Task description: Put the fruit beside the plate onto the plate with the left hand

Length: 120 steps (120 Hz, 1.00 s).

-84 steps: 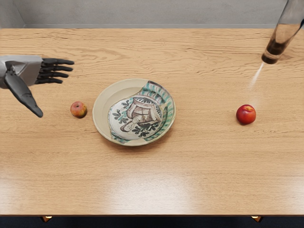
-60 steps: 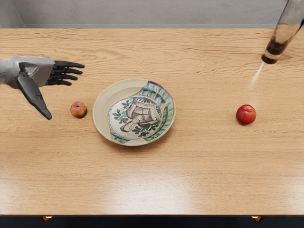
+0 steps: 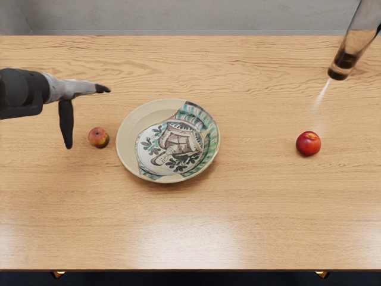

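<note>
Since the earlier frame the left hand (image 3: pixel 72 93) has rolled edge-on and slid right, fingers stretched out, thumb hanging down, apart and holding nothing. It hovers just left of the small apple (image 3: pixel 98 137), which sits on the worktop (image 3: pixel 190 226) just beside the plate (image 3: pixel 127 128). The reach looks nearly done and the grasp not yet begun. Bare wood surrounds the apple on its left and near sides. The red apple (image 3: pixel 308 143) and glass bottle are well apart.

Single head view: high over near table (image 3: pixel 238 226) edge, slanting down toward far wall (image 3: pixel 178 15); plate (image 3: pixel 132 126) roughly mid-frame.
</note>
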Available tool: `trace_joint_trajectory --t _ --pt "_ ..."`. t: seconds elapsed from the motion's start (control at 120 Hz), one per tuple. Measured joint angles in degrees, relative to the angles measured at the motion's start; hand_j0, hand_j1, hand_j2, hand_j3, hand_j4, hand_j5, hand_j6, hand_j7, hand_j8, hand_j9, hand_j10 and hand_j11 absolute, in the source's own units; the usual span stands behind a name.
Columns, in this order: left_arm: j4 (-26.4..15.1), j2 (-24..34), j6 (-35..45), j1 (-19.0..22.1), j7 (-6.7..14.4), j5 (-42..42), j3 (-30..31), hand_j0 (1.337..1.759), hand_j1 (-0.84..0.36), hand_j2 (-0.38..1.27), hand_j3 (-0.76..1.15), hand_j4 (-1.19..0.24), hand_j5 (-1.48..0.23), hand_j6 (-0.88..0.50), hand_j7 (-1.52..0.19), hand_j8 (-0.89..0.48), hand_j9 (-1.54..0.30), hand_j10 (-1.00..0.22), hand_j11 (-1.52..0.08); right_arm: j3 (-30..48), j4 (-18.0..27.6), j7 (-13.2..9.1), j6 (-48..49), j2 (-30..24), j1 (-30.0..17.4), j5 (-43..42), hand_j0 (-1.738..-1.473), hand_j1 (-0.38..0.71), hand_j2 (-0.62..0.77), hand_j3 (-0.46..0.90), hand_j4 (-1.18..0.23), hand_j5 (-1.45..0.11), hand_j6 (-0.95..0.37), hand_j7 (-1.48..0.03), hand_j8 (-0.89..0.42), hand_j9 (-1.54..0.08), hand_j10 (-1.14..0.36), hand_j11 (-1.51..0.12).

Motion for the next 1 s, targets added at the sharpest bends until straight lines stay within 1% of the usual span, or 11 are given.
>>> trace_joint_trajectory --t 0.175,0.258,0.375,0.475,0.592,0.692,0.733,0.783,0.875,1.0 --pt "-0.2 -2.3 2.3 2.7 0.1 3.9 0.2 1.658 0.33 0.01 0.0 -0.02 -0.03 -0.03 -0.03 -0.02 -0.03 -0.02 -0.03 0.0 0.0 0.0 0.0 0.0 0.0 0.0 -1.658 -0.35 0.0 0.0 0.0 0.0 0.0 0.0 0.0 0.0 0.0 0.0" --pt "-0.2 -4.6 3.7 3.7 0.2 6.1 0.3 1.658 0.32 0.01 0.0 -0.03 -0.04 -0.03 -0.04 -0.03 -0.04 -0.03 -0.04 0.0 0.0 0.0 0.0 0.0 0.0 0.0 -1.658 -0.35 0.0 0.0 0.0 0.0 0.0 0.0 0.0 0.0 0.0 0.0" --pt "-0.2 -4.7 5.8 3.9 0.2 8.4 0.3 1.658 0.27 0.01 0.0 -0.07 -0.09 -0.07 -0.09 -0.07 -0.09 -0.07 -0.09 0.0 0.0 0.0 0.0 0.0 0.0 0.0 -1.658 -0.35 0.0 0.0 0.0 0.0 0.0 0.0 0.0 0.0 0.0 0.0" --pt "-0.2 -5.1 6.8 5.0 0.2 9.3 0.3 1.658 0.2 0.03 0.0 -0.13 -0.16 -0.13 -0.16 -0.13 -0.16 -0.13 -0.16 0.0 0.0 0.0 0.0 0.0 0.0 0.0 -1.658 -0.35 0.0 0.0 0.0 0.0 0.0 0.0 0.0 0.0 0.0 0.0" --pt "0.0 -5.8 8.4 6.8 0.2 10.6 0.3 1.658 0.16 0.03 0.0 -0.17 -0.21 -0.17 -0.21 -0.17 -0.21 -0.17 -0.21 0.0 0.0 0.0 0.0 0.0 0.0 0.0 -1.658 -0.35 0.0 0.0 0.0 0.0 0.0 0.0 0.0 0.0 0.0 0.0" --pt "0.1 -5.9 9.4 7.1 0.2 11.6 0.3 1.658 0.13 0.04 0.0 -0.19 -0.24 -0.19 -0.23 -0.19 -0.23 -0.18 -0.23 0.0 0.0 0.0 0.0 0.0 0.0 0.0 -1.658 -0.35 0.0 0.0 0.0 0.0 0.0 0.0 0.0 0.0 0.0 0.0" --pt "0.2 -5.9 10.0 8.4 0.2 12.3 0.3 1.658 0.13 0.04 0.0 -0.19 -0.24 -0.19 -0.24 -0.19 -0.24 -0.19 -0.24 0.0 0.0 0.0 0.0 0.0 0.0 0.0 -1.658 -0.35 0.0 0.0 0.0 0.0 0.0 0.0 0.0 0.0 0.0 0.0" --pt "0.5 -5.9 10.4 8.7 0.2 13.0 0.3 1.658 0.12 0.04 0.0 -0.19 -0.25 -0.2 -0.25 -0.2 -0.25 -0.19 -0.25 0.0 0.0 0.0 0.0 0.0 0.0 0.0 -1.658 -0.35 0.0 0.0 0.0 0.0 0.0 0.0 0.0 0.0 0.0 0.0" --pt "1.4 -7.5 11.6 9.3 0.2 14.5 0.3 1.658 0.12 0.04 0.0 -0.2 -0.26 -0.2 -0.26 -0.2 -0.26 -0.2 -0.26 0.0 0.0 0.0 0.0 0.0 0.0 0.0 -1.658 -0.35 0.0 0.0 0.0 0.0 0.0 0.0 0.0 0.0 0.0 0.0" --pt "2.4 -8.1 12.4 10.3 0.2 15.5 0.3 1.658 0.11 0.04 0.0 -0.21 -0.27 -0.21 -0.27 -0.21 -0.27 -0.21 -0.27 -0.1 0.0 0.0 0.0 0.0 0.0 0.0 -1.658 -0.35 0.0 0.0 0.0 0.0 0.0 0.0 0.0 0.0 0.0 0.0"
